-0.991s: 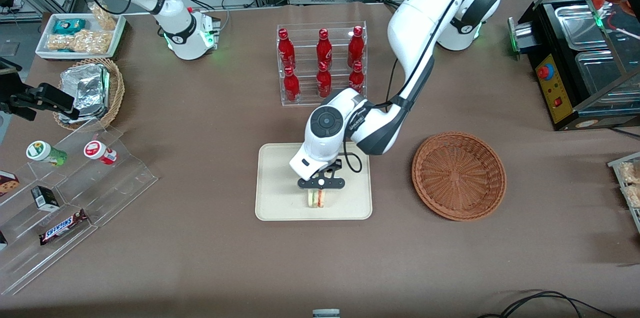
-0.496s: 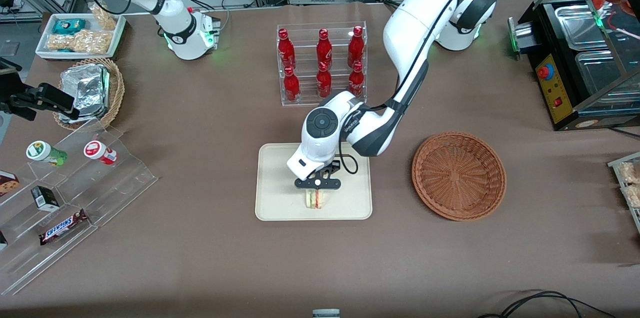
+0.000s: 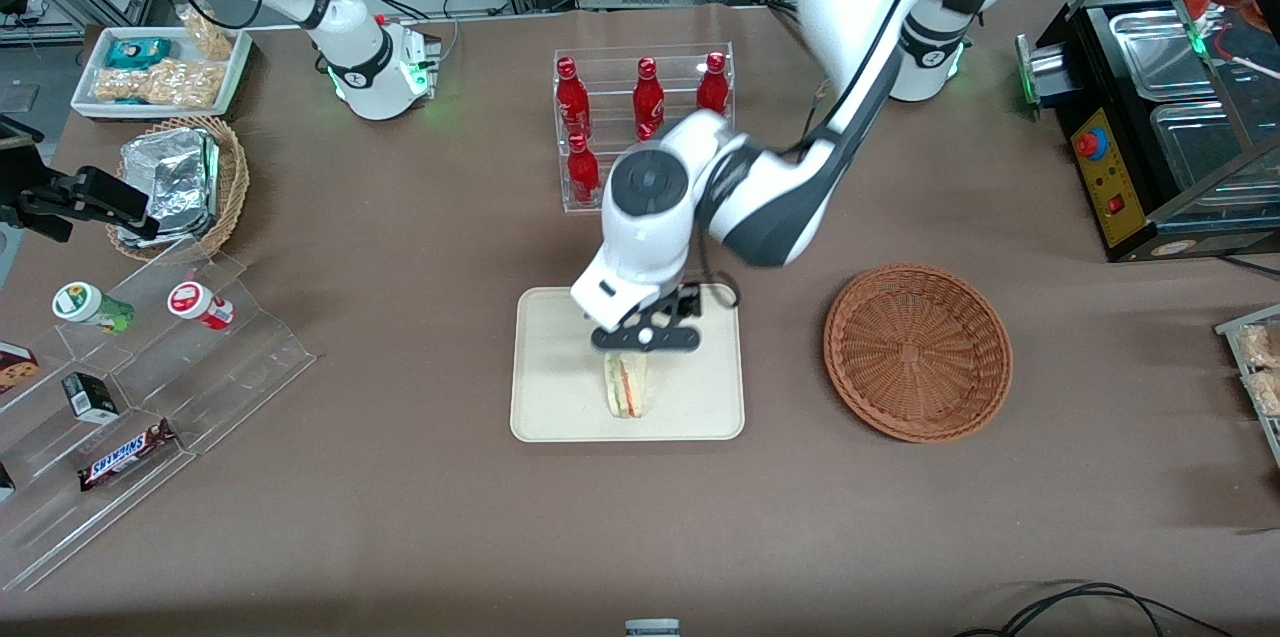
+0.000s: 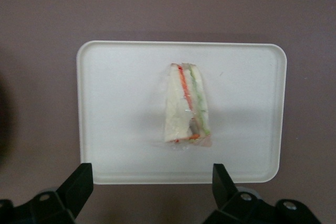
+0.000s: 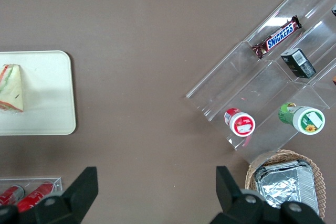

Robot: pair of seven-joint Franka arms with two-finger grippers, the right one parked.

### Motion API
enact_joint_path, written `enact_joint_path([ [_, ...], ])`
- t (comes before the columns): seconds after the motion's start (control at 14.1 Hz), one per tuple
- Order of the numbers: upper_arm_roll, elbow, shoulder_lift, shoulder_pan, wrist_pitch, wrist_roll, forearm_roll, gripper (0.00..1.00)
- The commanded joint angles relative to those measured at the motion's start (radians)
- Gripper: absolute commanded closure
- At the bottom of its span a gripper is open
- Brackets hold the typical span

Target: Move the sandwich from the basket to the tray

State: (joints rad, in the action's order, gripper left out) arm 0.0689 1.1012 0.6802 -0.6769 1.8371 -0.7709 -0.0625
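The wrapped sandwich [image 3: 625, 386] [image 4: 186, 106] lies flat on the cream tray [image 3: 545, 407] [image 4: 115, 103], near the tray's middle. My gripper [image 3: 645, 345] [image 4: 152, 184] hangs open well above the tray, over its middle, with nothing between its black fingers [image 4: 79, 184]. The reddish-brown basket [image 3: 917, 351] sits on the table beside the tray, toward the working arm's end, with nothing in it. The right wrist view also catches the sandwich [image 5: 11, 87] on the tray [image 5: 47, 108].
A clear rack of red bottles [image 3: 640, 122] stands farther from the front camera than the tray, partly covered by the arm. Toward the parked arm's end are a clear stepped shelf [image 3: 130, 387] with snacks, a paler basket of foil packs [image 3: 180, 179] and a white snack tray [image 3: 160, 72].
The gripper let go of the sandwich and rose straight up from the tray. The sandwich now lies wrapped on the tray.
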Motion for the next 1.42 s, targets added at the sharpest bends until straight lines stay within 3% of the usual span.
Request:
enact_joint_path([
  [0.0,-0.064,0.233,-0.199,-0.003,0.001,0.053,-0.011,0.00],
  [0.57,-0.329,0.540,-0.425,-0.001,-0.007,0.051,0.046,0.00],
  [0.78,-0.424,0.635,-0.517,-0.003,-0.015,0.235,0.065,0.00],
  [1.06,-0.512,0.642,-0.580,-0.004,-0.123,0.405,0.069,0.00],
  [1.35,-0.518,0.641,-0.655,0.002,-0.174,0.420,0.066,0.00],
])
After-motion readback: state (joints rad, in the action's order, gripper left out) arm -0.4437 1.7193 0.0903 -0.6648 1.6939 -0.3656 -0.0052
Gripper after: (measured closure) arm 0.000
